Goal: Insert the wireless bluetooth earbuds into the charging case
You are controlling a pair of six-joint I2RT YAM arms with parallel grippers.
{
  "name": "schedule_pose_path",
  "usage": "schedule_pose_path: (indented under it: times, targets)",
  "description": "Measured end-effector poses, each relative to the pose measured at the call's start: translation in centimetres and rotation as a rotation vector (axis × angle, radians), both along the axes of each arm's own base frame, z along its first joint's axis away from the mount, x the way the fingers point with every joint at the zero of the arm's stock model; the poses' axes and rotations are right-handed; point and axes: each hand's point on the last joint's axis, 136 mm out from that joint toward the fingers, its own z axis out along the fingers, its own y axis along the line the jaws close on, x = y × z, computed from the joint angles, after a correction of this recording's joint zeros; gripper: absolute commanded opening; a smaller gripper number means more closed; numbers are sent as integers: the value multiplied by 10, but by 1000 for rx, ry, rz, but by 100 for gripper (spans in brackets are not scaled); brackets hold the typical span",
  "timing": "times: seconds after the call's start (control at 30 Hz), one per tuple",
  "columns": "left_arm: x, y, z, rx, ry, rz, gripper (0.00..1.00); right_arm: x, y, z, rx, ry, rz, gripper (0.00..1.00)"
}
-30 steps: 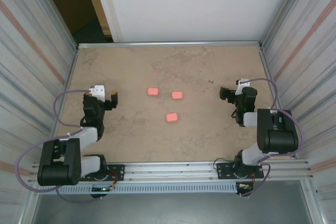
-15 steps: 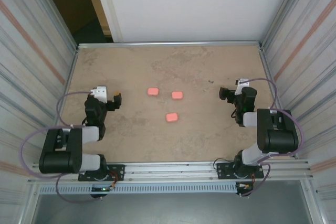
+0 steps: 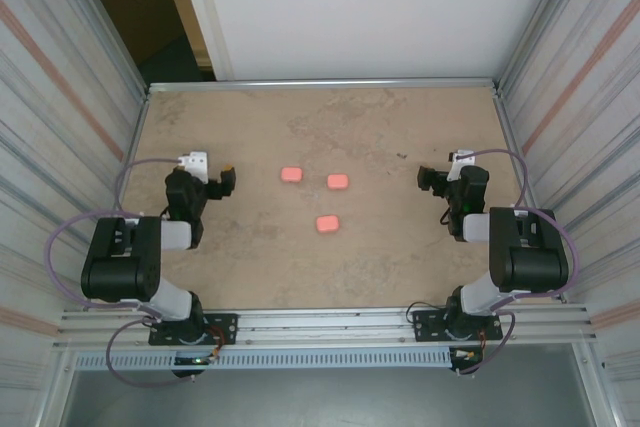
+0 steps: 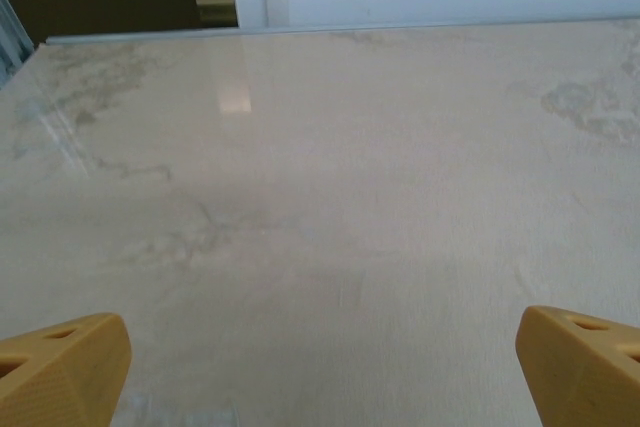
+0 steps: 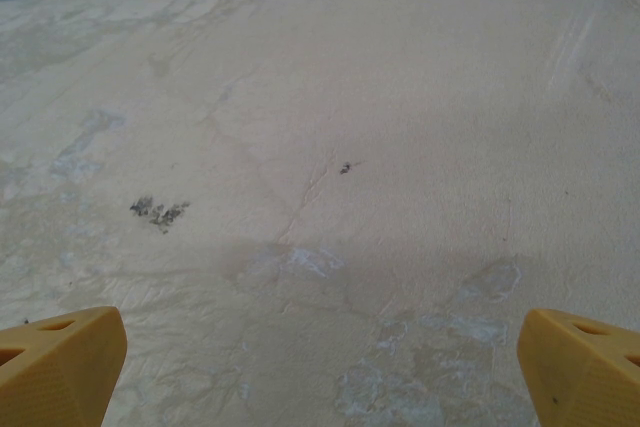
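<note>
Left gripper (image 3: pixel 226 180), jaws spread wide and empty, hovers over the left side of the table (image 3: pixel 250 277), near three pink cases (image 3: pixel 328 223) but not touching them. Right gripper (image 3: pixel 429 180), equally wide and empty, hangs over the right side, well apart from the cases. The cases lie loosely grouped at mid-table, two in a far row and one nearer the arms. The earbuds are too small to pick out from above. I cannot tell whether any sit in or beside the cases.

Risks, as I judge them: the cases look low, smooth and light, so a wide jaw coming in aslant could shove one away rather than catch it. The left wrist camera looks past its yellow fingertips (image 4: pixel 60 367) at bare table, so that aim is not yet on a case.

Since a second ago, the left arm has swung and carried its gripper further out and toward the cases. The right arm and the cases have not moved.
</note>
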Motion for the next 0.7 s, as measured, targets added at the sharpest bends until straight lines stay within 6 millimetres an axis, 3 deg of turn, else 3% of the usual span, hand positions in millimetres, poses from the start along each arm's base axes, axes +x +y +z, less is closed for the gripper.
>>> schedule_pose_path:
  times: [0.33,0.7]
  targets:
    - [-4,0,-15,0,72,0,99,0,0,0,0,0,0,99]
    - [-5,-1,-16,0,77,-2,99,0,0,0,0,0,0,99]
